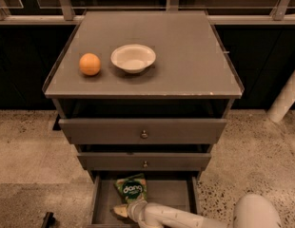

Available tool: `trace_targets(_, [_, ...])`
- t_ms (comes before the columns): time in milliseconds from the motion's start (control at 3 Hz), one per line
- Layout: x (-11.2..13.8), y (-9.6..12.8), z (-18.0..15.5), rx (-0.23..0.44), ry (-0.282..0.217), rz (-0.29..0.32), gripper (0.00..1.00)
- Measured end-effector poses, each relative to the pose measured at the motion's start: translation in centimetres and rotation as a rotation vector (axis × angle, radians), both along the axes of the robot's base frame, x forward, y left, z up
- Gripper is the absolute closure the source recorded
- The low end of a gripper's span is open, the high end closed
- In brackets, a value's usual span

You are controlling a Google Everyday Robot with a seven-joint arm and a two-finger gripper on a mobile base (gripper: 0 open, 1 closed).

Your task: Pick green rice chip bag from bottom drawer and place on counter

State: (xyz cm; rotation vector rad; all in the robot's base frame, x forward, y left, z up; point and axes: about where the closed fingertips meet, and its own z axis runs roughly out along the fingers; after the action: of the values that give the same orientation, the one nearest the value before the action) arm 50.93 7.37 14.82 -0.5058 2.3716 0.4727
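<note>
Green rice chip bag point(132, 188) is lying in the open bottom drawer point(172, 196), toward eleven o'clock of its tray. The gripper point(122, 211) is hovering inside the drawer on the white arm point(178, 217) coming from five o'clock, just at the bag's seven-o'clock corner; whether it is holding anything cannot be told. The pick looks barely begun: lifting the bag out and setting it on the counter point(190, 56), beside the orange ball point(90, 63) and white bowl point(133, 57), is not yet done.

small crinkly green snack bag point(132, 189): laid flat in pulled-out deep grey bottom drawer point(169, 194) | hand point(120, 212): seen inside drawer, at bag's near edge
</note>
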Motion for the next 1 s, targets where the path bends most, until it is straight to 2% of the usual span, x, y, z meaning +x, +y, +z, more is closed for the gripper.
trace_targets(1000, [0.0,0.0,0.0,0.0,0.0,0.0,0.87])
